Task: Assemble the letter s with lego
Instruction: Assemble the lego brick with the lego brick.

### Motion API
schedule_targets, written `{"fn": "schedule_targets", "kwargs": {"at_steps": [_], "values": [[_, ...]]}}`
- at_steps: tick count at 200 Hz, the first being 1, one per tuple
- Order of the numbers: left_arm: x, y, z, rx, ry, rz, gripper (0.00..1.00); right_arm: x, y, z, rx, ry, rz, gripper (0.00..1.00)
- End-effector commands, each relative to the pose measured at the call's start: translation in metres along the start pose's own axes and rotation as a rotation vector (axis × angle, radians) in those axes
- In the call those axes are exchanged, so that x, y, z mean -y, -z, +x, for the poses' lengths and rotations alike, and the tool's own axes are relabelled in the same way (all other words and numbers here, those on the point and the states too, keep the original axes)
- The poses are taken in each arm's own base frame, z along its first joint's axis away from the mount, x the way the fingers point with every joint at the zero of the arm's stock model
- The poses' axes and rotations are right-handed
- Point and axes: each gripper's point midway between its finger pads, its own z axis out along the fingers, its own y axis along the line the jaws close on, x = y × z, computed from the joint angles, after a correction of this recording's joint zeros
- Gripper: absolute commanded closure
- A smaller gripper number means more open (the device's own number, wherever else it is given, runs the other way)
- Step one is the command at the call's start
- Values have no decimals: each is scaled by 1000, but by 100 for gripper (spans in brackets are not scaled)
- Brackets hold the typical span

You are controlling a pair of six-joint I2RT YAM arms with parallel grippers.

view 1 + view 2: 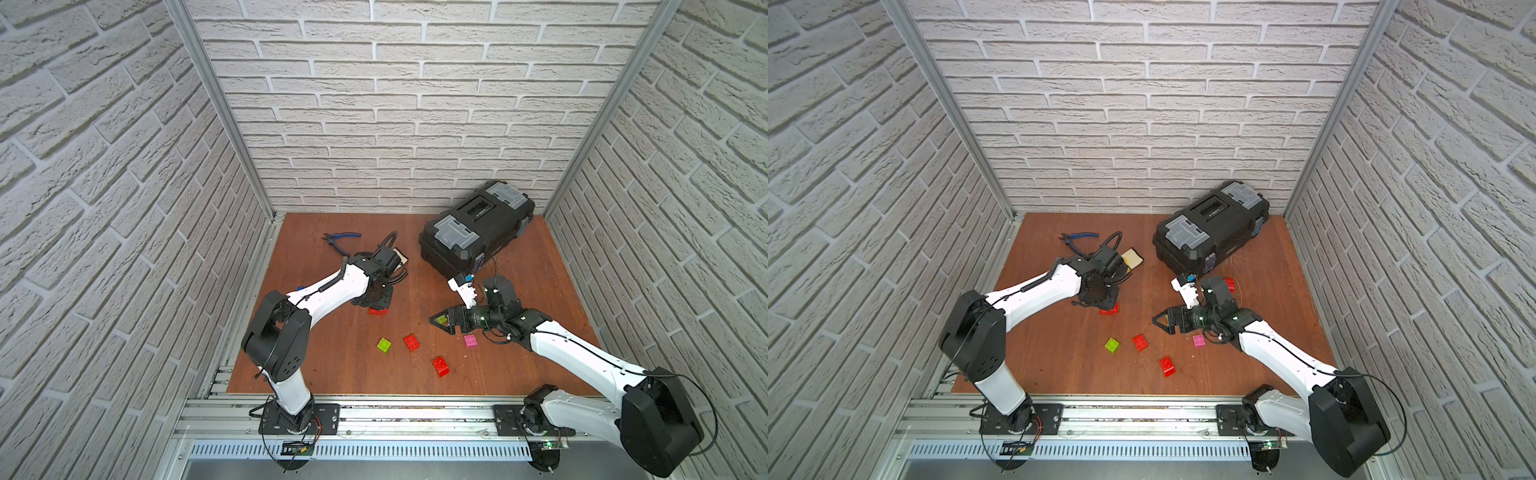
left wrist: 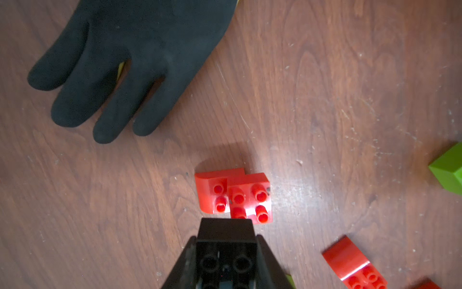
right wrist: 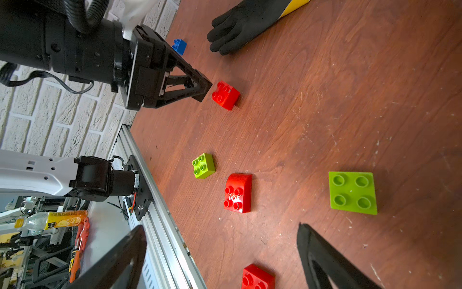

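My left gripper [image 2: 226,239] is shut on a black lego brick [image 2: 226,252], held low just short of two joined red bricks [image 2: 235,197] on the wooden table. In both top views its wrist hides the jaws; the red pair [image 1: 378,311] peeks out beside it. My right gripper [image 3: 220,226] is open and holds nothing. It hovers over the table, with a lime green brick [image 3: 352,192] lying studs-up just past one fingertip. Loose bricks lie between the arms: lime green [image 1: 384,345], red [image 1: 411,342], red [image 1: 440,366], pink [image 1: 470,340].
A black glove [image 2: 130,57] with a yellow cuff lies beyond the red pair. A black toolbox [image 1: 478,228] stands at the back right and blue-handled pliers [image 1: 338,241] at the back left. Another red brick [image 1: 1229,284] sits near the toolbox. Brick-pattern walls close in three sides.
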Motion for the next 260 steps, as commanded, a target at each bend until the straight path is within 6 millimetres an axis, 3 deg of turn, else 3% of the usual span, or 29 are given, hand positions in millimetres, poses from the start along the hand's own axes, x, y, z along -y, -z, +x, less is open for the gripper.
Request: {"fn": "schedule_targets", "kwargs": {"at_steps": [1, 162, 260], "values": [[1, 0, -3, 19, -7, 28, 67, -13, 2, -22, 61, 38, -22, 5], [-2, -27, -3, -17, 14, 18, 67, -7, -5, -20, 33, 29, -4, 5], [-10, -41, 8, -58, 63, -25, 67, -2, -5, -16, 14, 31, 22, 5]]}}
